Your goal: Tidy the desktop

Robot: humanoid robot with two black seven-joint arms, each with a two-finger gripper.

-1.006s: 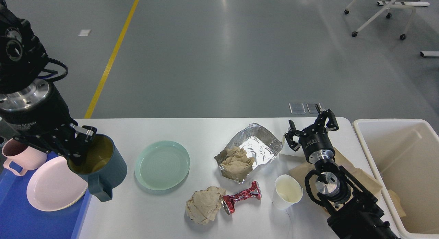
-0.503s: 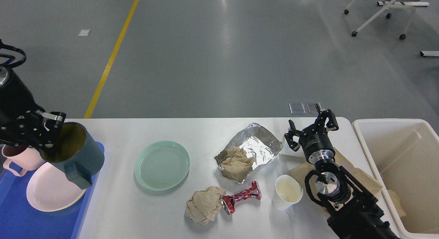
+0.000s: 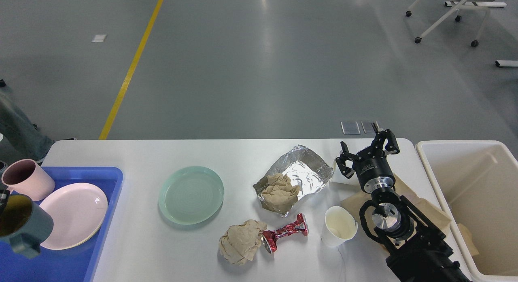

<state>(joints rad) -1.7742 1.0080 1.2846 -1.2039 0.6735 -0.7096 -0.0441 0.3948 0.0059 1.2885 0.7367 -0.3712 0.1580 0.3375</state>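
White desktop (image 3: 170, 249) strewn with litter – green plate (image 3: 191, 194), foil tray (image 3: 297, 174), right pincer (image 3: 366, 152) spread

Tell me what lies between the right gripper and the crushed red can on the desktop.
The white paper cup stands upright between the right gripper and the crushed red can, on the desktop. The foil tray lies just left of the gripper, off the direct line.

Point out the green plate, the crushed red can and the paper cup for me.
green plate (image 3: 191, 194), head view, centre of its dish.
crushed red can (image 3: 284, 233), head view, middle of its crumpled body.
paper cup (image 3: 340, 226), head view, inside of the cup.
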